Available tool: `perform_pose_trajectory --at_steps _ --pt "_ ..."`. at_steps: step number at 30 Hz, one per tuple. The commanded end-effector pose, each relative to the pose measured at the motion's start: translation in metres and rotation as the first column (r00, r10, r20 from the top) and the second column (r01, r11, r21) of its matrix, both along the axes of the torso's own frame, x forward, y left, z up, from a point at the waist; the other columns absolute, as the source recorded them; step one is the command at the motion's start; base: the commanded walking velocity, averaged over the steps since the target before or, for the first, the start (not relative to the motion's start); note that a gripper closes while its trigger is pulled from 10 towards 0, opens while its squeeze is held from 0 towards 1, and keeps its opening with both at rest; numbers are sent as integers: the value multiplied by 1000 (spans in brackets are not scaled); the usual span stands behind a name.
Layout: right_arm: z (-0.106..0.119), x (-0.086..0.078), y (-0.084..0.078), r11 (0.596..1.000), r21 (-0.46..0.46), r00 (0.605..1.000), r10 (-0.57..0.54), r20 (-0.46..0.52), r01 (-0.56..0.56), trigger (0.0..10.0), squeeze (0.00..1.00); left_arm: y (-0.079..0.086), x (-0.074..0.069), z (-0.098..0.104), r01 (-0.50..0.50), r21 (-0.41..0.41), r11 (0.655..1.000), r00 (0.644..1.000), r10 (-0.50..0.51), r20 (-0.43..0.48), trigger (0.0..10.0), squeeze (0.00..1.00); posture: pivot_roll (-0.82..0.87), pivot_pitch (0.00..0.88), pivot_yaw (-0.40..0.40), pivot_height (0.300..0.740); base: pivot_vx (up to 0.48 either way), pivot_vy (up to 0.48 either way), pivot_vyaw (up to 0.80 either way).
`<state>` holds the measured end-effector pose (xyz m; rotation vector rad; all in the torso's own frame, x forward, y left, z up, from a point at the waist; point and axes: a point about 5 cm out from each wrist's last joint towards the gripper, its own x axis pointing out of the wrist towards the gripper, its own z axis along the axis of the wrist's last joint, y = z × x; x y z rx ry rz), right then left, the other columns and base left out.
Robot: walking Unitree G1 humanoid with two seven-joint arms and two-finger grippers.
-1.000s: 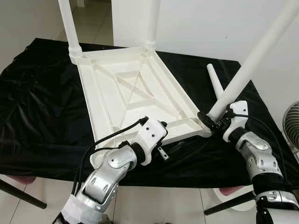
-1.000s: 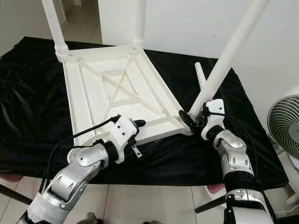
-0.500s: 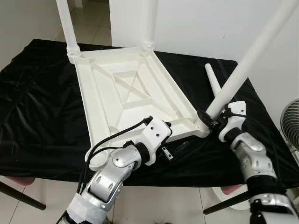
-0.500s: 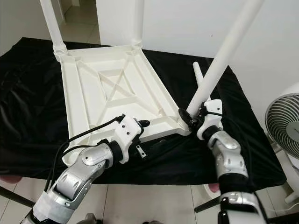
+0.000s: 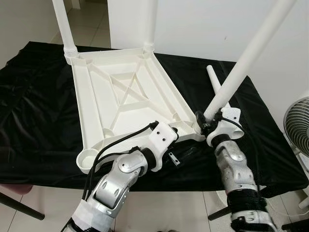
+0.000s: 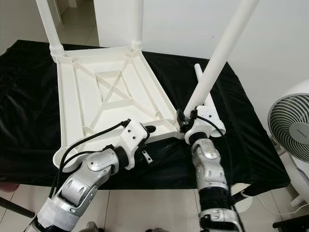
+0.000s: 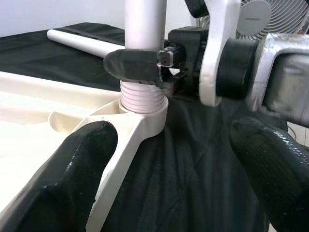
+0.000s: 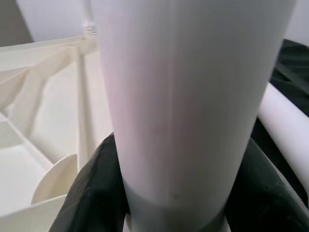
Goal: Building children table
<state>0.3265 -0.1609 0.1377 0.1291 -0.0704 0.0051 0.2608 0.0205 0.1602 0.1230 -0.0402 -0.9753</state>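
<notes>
A white plastic tabletop (image 5: pixel 120 92) lies upside down on a black cloth. Two white legs (image 5: pixel 62 24) (image 5: pixel 149 24) stand in its far corners. My right gripper (image 5: pixel 207 126) is shut on the base of a third leg (image 5: pixel 246 58), which leans out to the right. That leg's threaded end (image 7: pixel 143 99) sits in the near right corner socket (image 7: pixel 140 121). My left gripper (image 7: pixel 169 169) is open at the tabletop's near edge, just left of that corner, its fingers (image 7: pixel 63 188) spread wide. The near left socket (image 5: pixel 88 159) holds nothing.
A fourth leg (image 5: pixel 215 82) lies loose on the cloth behind my right gripper. A white fan (image 6: pixel 292 125) stands on the floor to the right. The cloth-covered table's front edge (image 5: pixel 58 174) runs just below my arms.
The camera has shifted, so the whole scene sits further left. My right forearm has swung in under the held leg. My left gripper has crept right along the near edge.
</notes>
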Motion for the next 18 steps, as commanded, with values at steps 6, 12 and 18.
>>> perform_pose_trajectory --at_steps 6,12,18 --pt "-17 -8 13 972 9 963 -233 -134 237 0 0 1 9 3 -45 -7 999 999 45 -1 10000 0 89 56 -57 740 0 0 0" --pt "-15 -7 15 976 -6 967 -215 -140 216 0 0 1 10 5 -54 -15 998 999 54 2 10000 0 94 52 -58 740 0 0 0" --pt "-14 -6 18 982 -10 973 -187 -136 187 10000 0 3 12 6 -64 -17 998 998 64 5 10000 0 97 44 -62 740 0 0 0"
